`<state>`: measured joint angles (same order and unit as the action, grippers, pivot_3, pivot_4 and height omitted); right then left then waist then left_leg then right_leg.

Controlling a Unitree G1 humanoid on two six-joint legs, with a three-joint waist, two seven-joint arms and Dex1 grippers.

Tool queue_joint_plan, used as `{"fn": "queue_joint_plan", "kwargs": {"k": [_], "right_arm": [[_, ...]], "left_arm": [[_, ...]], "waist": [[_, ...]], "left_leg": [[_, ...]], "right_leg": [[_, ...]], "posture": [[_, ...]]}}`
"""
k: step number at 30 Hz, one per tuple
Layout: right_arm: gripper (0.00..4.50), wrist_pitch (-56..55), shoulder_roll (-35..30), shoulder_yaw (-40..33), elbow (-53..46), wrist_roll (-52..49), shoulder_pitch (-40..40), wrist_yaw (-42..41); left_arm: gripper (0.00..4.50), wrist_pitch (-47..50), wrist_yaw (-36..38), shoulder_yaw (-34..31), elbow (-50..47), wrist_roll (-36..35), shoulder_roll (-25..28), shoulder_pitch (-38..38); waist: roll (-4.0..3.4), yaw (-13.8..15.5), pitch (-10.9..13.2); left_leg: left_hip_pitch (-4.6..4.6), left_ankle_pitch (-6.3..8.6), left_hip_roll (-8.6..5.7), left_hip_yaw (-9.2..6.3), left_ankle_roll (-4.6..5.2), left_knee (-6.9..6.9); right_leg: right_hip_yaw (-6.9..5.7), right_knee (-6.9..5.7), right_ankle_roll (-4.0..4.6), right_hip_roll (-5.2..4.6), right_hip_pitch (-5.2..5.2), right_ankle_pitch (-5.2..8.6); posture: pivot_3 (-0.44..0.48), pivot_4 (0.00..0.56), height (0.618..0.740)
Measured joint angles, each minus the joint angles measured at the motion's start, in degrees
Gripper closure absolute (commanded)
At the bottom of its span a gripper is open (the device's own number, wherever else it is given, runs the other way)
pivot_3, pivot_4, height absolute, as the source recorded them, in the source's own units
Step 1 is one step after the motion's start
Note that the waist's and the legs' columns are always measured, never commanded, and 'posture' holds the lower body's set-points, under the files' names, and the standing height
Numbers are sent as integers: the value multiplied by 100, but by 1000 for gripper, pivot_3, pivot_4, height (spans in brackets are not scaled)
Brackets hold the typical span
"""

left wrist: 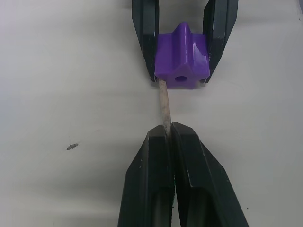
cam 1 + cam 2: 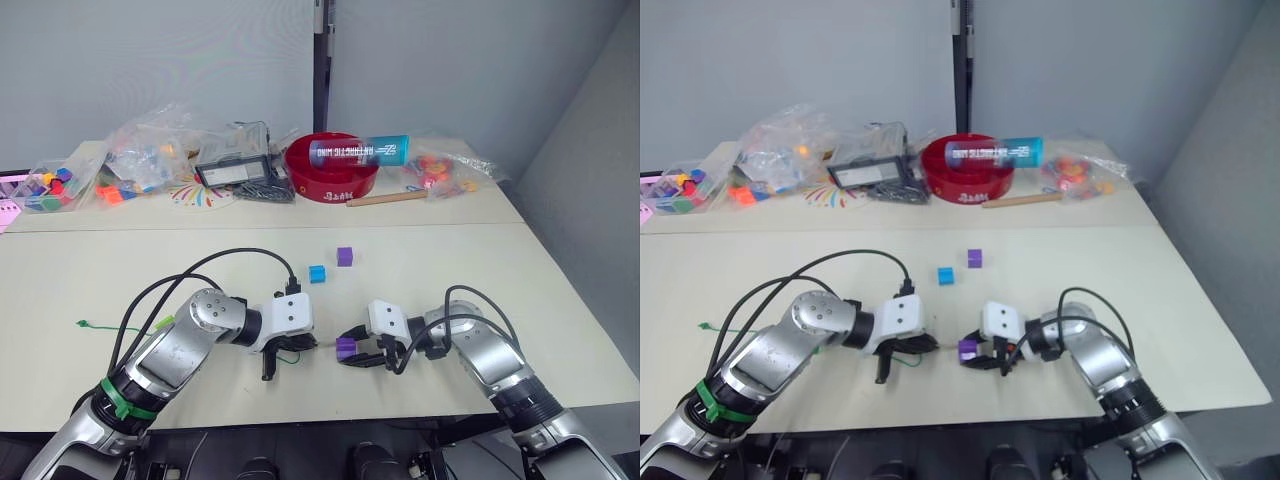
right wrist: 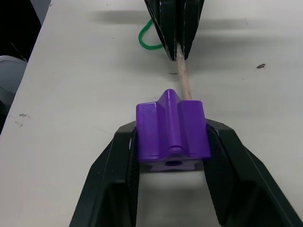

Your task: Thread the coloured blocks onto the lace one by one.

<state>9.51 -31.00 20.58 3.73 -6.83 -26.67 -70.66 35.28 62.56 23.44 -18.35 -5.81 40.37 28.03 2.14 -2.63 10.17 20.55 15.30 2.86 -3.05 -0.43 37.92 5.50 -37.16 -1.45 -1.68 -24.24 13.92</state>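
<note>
A purple block point(image 3: 171, 130) sits between the fingers of my right gripper point(image 2: 350, 350), just above the table near its front edge. My left gripper point(image 1: 169, 130) is shut on the stiff pale tip point(image 1: 164, 106) of the green lace point(image 3: 147, 40). The tip points at the held block and meets its lower edge beside the hole point(image 1: 180, 79), not in it. The lace trails left over the table to a knotted end point(image 2: 83, 323). A sky blue block point(image 2: 317, 273) and a second purple block point(image 2: 344, 256) lie loose farther back, mid-table.
Along the back stand a red bowl point(image 2: 330, 170) with a blue tube point(image 2: 358, 152) across it, a wooden stick point(image 2: 385, 199), a black device point(image 2: 235, 165), clear bags of bright pieces point(image 2: 140, 155) and a tub of pieces point(image 2: 50, 188). Black cables point(image 2: 230, 255) loop over my arms.
</note>
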Motion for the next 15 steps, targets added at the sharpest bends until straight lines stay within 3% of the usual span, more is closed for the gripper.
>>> {"fn": "queue_joint_plan", "kwargs": {"k": [15], "right_arm": [[3126, -266, -4, -115, 78, -75, 207, 80]], "left_arm": [[4500, 36, -175, -67, -119, -34, 12, -188]], "waist": [[0, 10, 0]], "left_leg": [[-1, 0, 0, 1, 0, 0]], "right_leg": [[0, 2, 0, -1, 3, 0]], "posture": [[0, 150, 731]]}}
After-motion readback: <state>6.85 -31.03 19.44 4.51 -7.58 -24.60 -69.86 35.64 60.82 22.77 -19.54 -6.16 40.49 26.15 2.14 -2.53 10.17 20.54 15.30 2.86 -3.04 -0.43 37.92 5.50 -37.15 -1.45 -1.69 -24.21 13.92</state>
